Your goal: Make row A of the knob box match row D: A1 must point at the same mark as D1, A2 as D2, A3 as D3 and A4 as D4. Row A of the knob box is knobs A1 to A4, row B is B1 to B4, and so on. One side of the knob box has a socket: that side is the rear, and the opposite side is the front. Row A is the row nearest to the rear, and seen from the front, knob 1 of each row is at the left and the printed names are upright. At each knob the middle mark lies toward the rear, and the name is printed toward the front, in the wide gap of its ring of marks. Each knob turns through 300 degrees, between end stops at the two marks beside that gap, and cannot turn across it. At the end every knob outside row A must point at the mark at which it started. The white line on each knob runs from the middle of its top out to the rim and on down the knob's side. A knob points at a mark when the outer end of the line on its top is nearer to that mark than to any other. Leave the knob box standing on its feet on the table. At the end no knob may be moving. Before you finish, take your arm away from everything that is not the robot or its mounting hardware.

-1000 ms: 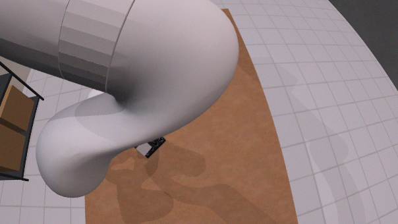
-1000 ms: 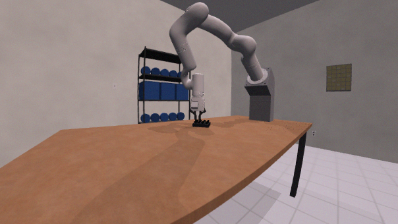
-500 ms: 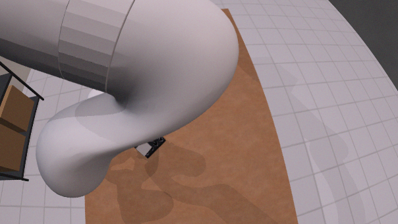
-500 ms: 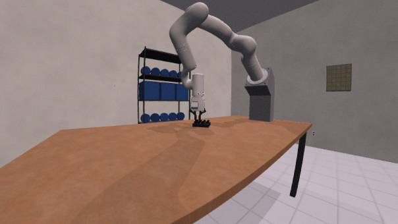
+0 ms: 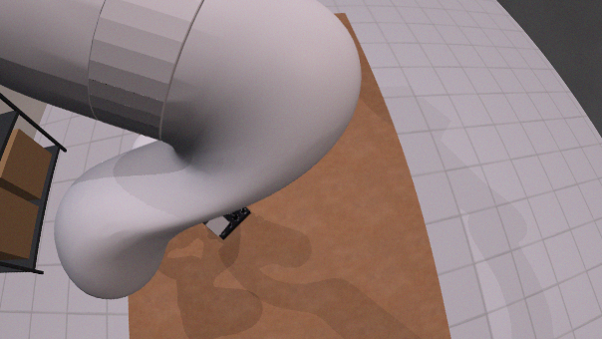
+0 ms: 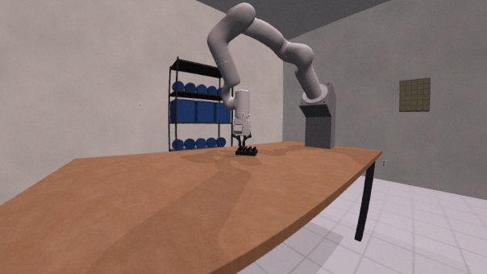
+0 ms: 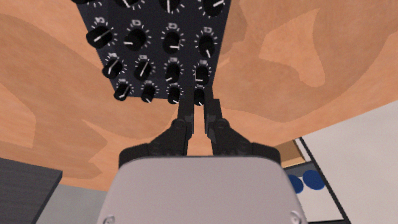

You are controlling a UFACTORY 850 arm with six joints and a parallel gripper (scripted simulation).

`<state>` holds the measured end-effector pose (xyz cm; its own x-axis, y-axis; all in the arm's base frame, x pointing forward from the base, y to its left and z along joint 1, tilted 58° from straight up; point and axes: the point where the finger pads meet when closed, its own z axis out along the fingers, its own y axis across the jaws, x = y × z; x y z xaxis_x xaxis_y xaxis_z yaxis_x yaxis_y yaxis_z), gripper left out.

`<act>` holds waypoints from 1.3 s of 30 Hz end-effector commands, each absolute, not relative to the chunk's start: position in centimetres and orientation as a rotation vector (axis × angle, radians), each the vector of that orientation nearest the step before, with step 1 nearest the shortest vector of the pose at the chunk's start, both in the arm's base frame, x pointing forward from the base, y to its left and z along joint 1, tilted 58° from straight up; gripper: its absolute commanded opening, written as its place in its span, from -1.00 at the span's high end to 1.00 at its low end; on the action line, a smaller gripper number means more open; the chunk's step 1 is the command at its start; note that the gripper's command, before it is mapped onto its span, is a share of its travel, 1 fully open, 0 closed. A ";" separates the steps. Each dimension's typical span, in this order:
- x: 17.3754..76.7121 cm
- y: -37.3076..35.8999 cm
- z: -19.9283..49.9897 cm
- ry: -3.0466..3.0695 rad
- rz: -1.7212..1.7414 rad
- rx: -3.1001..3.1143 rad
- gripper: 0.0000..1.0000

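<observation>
The black knob box (image 7: 154, 52) (image 6: 247, 151) (image 5: 238, 219) stands on the wooden table (image 7: 300, 65) (image 6: 161, 201) (image 5: 349, 224). In the wrist view its rear row, row A, is nearest to me, and the printed names lie on the far side of each knob. My gripper (image 7: 199, 96) (image 6: 243, 143) points straight down over the right end of that row. Its two fingers close on either side of knob A1 (image 7: 198, 93) and touch it. The other row A knobs stand free to its left. In the top view the arm (image 5: 224, 100) hides most of the box.
A black shelf rack (image 6: 195, 109) (image 5: 20, 189) with boxes stands beyond the table. The robot's grey base (image 6: 320, 121) sits at the table's far end. The table edge and pale wall (image 7: 350, 150) show to the right behind my wrist.
</observation>
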<state>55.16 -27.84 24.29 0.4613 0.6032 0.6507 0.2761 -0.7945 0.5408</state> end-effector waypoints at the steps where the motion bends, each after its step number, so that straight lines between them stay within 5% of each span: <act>1: 55.1 -27.9 24.3 0.742 1.262 2.355 0.84; 39: 55.1 -27.9 24.3 0.779 1.248 2.333 0.84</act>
